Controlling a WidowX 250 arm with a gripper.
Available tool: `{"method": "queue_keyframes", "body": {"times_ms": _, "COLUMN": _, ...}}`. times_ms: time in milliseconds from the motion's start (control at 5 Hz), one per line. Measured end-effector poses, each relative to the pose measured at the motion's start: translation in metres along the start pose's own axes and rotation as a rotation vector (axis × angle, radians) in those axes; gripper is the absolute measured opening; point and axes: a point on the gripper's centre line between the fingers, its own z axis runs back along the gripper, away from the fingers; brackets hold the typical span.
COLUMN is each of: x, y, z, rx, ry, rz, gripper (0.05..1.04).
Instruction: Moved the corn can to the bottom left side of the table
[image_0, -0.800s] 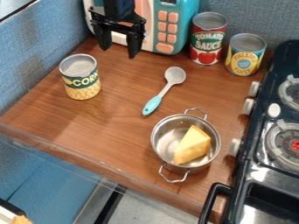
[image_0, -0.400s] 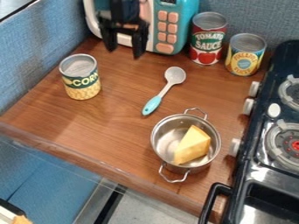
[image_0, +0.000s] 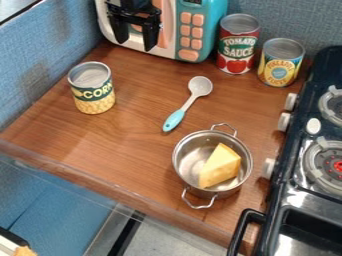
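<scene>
1. The brown wooden table (image_0: 133, 140) spans the middle.
2. The dark stove (image_0: 300, 197) lines its right side.
3. A teal-and-white toy microwave (image_0: 210, 30) stands at the back.
4. A metal pot (image_0: 186, 156) sits right of centre, near the stove.
5. The gripper (image_0: 137, 44) hangs in front of the microwave, its two fingers apart with nothing between them.
6. A red-labelled can (image_0: 237, 45) stands just beside the microwave.
7. The corn can (image_0: 94, 95) stands upright on the table's left side, toward the back.
8. A yellow-labelled can (image_0: 280, 65) stands near the stove.
9. A spoon (image_0: 176, 119) lies behind the pot.
10. A yellow wedge (image_0: 220, 166) rests inside the pot.
</scene>
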Motion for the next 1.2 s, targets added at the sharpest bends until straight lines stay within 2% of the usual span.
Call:
{"method": "queue_keyframes", "body": {"times_ms": 200, "x": 0.001, "y": 0.014, "z": -0.003, "rx": 0.031, "ry": 0.005, "rz": 0.003, "gripper": 1.001}}
{"method": "queue_keyframes", "body": {"times_ms": 400, "x": -0.015, "y": 0.033, "z": -0.014, "rx": 0.053, "ry": 0.037, "rz": 0.027, "gripper": 1.000}}
{"method": "queue_keyframes", "body": {"times_ms": 600, "x": -0.037, "y": 0.036, "z": -0.037, "rx": 0.061, "ry": 0.108, "rz": 0.022, "gripper": 1.001}}
{"method": "queue_keyframes", "body": {"times_ms": 800, "x": -0.058, "y": 0.035, "z": -0.036, "rx": 0.058, "ry": 0.118, "rz": 0.040, "gripper": 1.001}}
{"method": "queue_keyframes", "body": {"times_ms": 1200, "x": -0.089, "y": 0.022, "z": -0.014, "rx": 0.055, "ry": 0.083, "rz": 0.034, "gripper": 1.000}}
